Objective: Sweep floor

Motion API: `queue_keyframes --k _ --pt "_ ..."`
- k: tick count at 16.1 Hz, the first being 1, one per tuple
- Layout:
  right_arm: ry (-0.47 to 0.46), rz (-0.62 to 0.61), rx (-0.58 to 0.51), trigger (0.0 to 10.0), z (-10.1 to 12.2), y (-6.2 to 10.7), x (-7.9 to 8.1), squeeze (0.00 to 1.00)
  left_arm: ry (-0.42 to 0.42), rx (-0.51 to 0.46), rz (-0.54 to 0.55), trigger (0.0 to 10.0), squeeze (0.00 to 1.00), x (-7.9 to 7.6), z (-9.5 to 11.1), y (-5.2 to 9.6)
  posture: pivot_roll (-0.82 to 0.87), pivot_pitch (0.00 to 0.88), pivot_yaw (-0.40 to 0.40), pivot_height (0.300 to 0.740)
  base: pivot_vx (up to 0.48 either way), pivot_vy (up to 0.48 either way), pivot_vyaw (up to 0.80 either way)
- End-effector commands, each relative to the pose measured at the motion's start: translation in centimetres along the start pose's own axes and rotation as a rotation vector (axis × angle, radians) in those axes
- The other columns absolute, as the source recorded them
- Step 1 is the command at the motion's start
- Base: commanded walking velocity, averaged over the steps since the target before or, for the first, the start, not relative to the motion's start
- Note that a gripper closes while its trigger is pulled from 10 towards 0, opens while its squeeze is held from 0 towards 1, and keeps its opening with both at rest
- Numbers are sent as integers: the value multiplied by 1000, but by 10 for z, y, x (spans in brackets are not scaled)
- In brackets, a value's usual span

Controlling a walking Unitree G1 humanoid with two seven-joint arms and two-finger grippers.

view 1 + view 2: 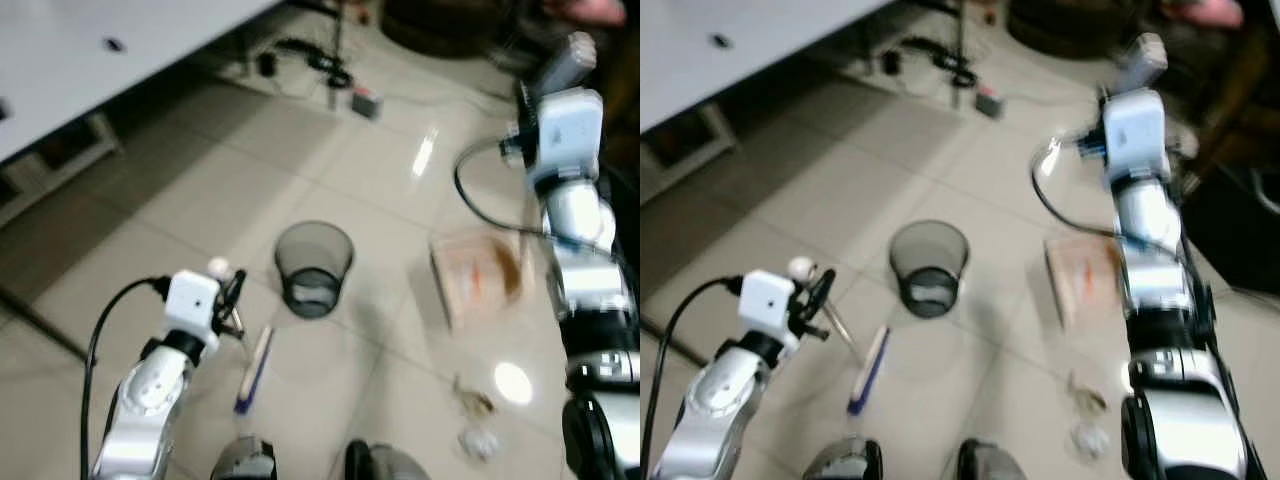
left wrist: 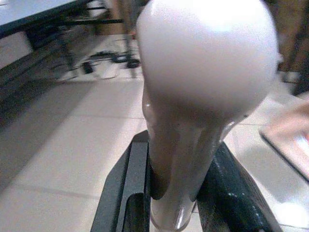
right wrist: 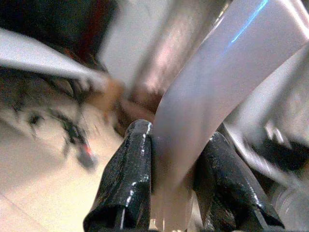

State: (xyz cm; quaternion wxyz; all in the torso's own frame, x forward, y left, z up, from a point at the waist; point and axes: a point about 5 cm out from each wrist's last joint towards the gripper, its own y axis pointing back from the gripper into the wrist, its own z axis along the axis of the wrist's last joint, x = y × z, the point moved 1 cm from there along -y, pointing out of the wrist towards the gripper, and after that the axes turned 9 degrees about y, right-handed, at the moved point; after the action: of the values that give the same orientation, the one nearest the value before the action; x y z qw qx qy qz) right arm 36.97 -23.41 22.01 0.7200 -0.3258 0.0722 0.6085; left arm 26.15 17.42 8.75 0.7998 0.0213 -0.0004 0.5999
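My left gripper (image 1: 232, 298) is shut on a small broom's thin handle, just under its round white knob (image 2: 205, 53). The broom's blue and cream brush head (image 1: 253, 368) rests on the tiled floor in front of my feet. My right gripper (image 1: 572, 55) is raised at the far right, with black fingers (image 3: 126, 179) shut on a pale long handle (image 3: 212, 82). Below it, a peach-coloured dustpan (image 1: 475, 275) is held above the tiles, blurred. Scraps of litter (image 1: 472, 400) and a crumpled white wad (image 1: 480, 440) lie near my right side.
A dark mesh waste bin (image 1: 313, 268) stands on the floor between the broom and the dustpan. A grey table (image 1: 90, 50) fills the upper left, with cables and a power strip (image 1: 340, 80) on the floor behind it. Dark furniture stands at the right edge.
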Motion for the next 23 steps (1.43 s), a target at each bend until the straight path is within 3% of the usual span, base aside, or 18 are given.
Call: queue_keyframes --k 1,3,6,8,10,12,17,23 --pt "-15 -100 -40 10000 9 -1 -21 0 -11 -48 -50 10000 0 -9 11 -6 63 140 -17 740 0 0 -800" --pt "-62 -137 128 10000 -22 14 -15 0 11 -92 -94 10000 0 -22 23 -11 42 144 -3 740 0 0 -769" --pt "-182 -164 138 10000 -26 26 -10 0 31 -123 -106 10000 0 -31 28 -11 22 149 9 740 0 0 -721" --pt "-214 -193 117 10000 -19 29 -14 0 49 -138 -76 10000 0 -30 32 -17 2 154 14 740 0 0 -794" --pt "-247 -186 174 10000 -27 35 -6 0 60 -140 -76 10000 0 -31 37 -23 -9 154 18 740 0 0 -800" --pt "-285 -184 216 10000 -34 47 4 0 66 -140 -44 10000 0 -27 40 -30 -18 155 24 740 0 0 -800" --pt "-350 -222 290 10000 -46 66 -5 0 67 -113 50 10000 0 -4 37 -38 -48 163 24 740 0 0 -800" --pt "-361 -152 286 10000 -40 70 5 0 93 -89 97 10000 0 0 26 -34 -48 172 12 740 0 0 -800"
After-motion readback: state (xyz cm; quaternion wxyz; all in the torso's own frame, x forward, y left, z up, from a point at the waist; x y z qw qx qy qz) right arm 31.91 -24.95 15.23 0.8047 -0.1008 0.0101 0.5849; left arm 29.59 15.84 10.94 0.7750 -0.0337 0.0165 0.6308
